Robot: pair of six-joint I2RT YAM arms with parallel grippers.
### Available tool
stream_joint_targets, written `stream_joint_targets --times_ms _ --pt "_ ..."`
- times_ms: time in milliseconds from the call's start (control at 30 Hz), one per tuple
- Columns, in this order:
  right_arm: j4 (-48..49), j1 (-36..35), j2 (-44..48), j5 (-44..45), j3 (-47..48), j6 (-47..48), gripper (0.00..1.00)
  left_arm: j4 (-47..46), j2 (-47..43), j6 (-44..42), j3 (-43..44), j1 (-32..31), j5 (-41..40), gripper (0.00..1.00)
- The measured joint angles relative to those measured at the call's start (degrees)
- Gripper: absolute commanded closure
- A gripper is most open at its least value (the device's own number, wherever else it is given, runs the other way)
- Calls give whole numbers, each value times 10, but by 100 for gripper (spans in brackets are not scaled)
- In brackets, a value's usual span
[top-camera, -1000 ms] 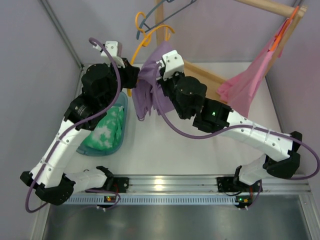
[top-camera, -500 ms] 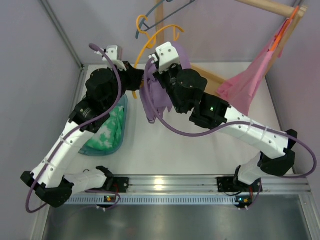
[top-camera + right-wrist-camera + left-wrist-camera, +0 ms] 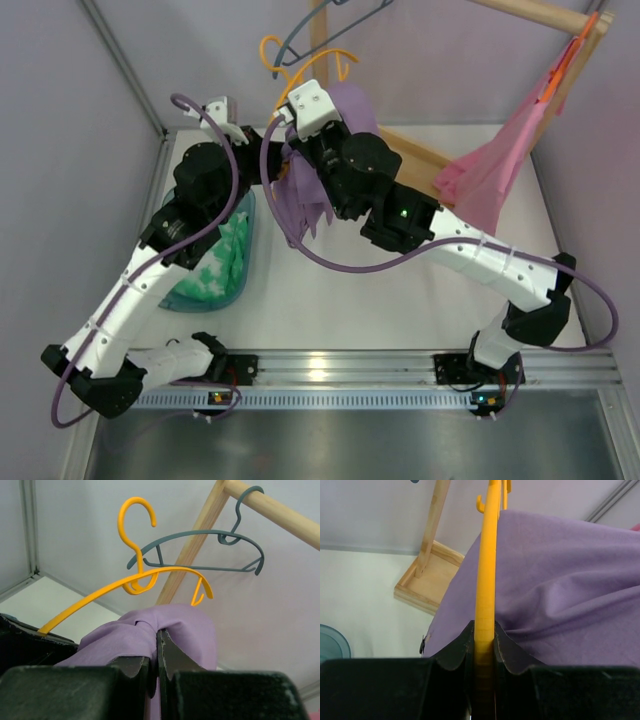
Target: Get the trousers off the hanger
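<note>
The left gripper clamps the yellow hanger by its arm, while the right gripper pinches a bunched fold of the purple trousers.

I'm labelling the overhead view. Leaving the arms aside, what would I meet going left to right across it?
From the left: teal basin → purple trousers → pink garment.

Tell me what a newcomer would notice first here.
In the middle hang the purple trousers: the left gripper clamps their yellow hanger, and the right gripper pinches a fold of the cloth. A pink garment hangs from the wooden rack at far right.
</note>
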State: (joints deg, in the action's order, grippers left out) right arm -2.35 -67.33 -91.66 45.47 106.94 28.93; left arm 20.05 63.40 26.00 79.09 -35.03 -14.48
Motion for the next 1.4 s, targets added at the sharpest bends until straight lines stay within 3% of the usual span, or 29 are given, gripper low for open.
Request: stream_joint_targets --times_ms 533,1400 --pt "92 0 -30 9 27 115 100 -27 -29 63 -46 0 -16 100" --pt "139 0 -65 -36 94 192 100 -33 -43 117 -83 3 -46 100"
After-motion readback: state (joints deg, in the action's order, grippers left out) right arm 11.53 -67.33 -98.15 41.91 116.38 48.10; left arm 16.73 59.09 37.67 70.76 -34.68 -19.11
